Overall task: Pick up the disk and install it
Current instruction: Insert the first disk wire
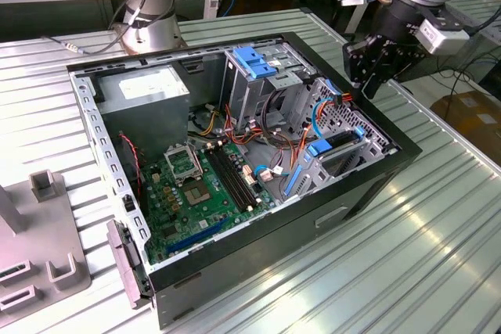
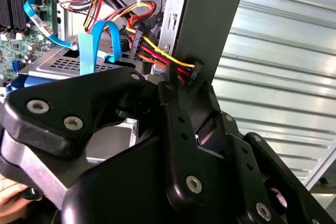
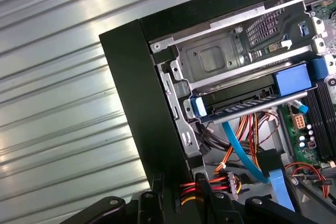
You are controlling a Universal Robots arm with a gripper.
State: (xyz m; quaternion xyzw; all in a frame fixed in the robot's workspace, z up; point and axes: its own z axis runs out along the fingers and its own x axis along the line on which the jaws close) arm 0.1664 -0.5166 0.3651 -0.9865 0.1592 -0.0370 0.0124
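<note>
The disk [image 1: 341, 141] sits slotted in the drive cage at the open computer case's corner on the exterior view's right, with its blue carrier frame showing at the end. In the first wrist view the disk [image 3: 239, 99] lies dark between the cage's metal rails, with a blue tab beside it. My gripper [image 1: 369, 84] hovers just above and outside that corner of the case, over the black case wall [image 3: 136, 103]. Its black fingers [image 3: 157, 200] stand apart and hold nothing, so my gripper [image 3: 184, 202] is open. A red, yellow and black power plug [image 3: 210, 184] lies just beyond the fingertips.
The case [image 1: 368, 177] lies open on a ribbed metal table [image 1: 438, 248]. Inside are a motherboard [image 1: 203, 185], a grey power-supply box [image 1: 145, 91], a tall drive cage with a blue clip [image 1: 254, 60] and loose cables [image 1: 293, 146]. A grey fixture [image 1: 39, 248] stands at the exterior view's left.
</note>
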